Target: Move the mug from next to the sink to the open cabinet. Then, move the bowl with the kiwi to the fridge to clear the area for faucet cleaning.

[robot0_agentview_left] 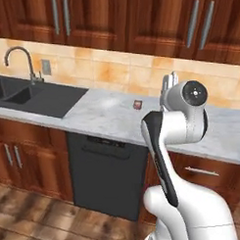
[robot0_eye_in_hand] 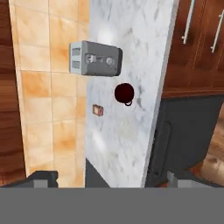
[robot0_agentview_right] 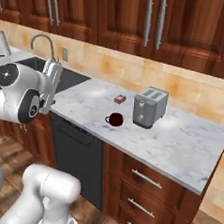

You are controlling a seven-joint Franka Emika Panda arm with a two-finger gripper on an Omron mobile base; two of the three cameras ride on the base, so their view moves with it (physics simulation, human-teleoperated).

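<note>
Mug (robot0_agentview_right: 116, 119) and hand are well apart: the small maroom-dark cup sits alone on the marble counter (robot0_agentview_right: 178, 136), handle toward the sink, just beside the steel toaster (robot0_agentview_right: 150, 107) and near a little tan-brown block (robot0_agentview_right: 120, 99) closer to the tiled wall. From the hand's own camera the mug (robot0_eye_in_hand: 124, 93) lies ahead near the middle of the picture, between the toaster (robot0_eye_in_hand: 96, 59) and the block (robot0_eye_in_hand: 98, 110), with bare marble between it and the gripper (robot0_eye_in_hand: 109, 177). The two dark fingertips (robot0_eye_in_hand: 43, 176) stand far apart at the bottom corners, spread wide with nothing between them. Off to the side, the black sink (robot0_agentview_left: 39, 97) and its arched faucet (robot0_agentview_left: 19, 57) sit further along the counter, above wooden cabinet doors beside a dark dishwasher front (robot0_agentview_left: 108, 175).
</note>
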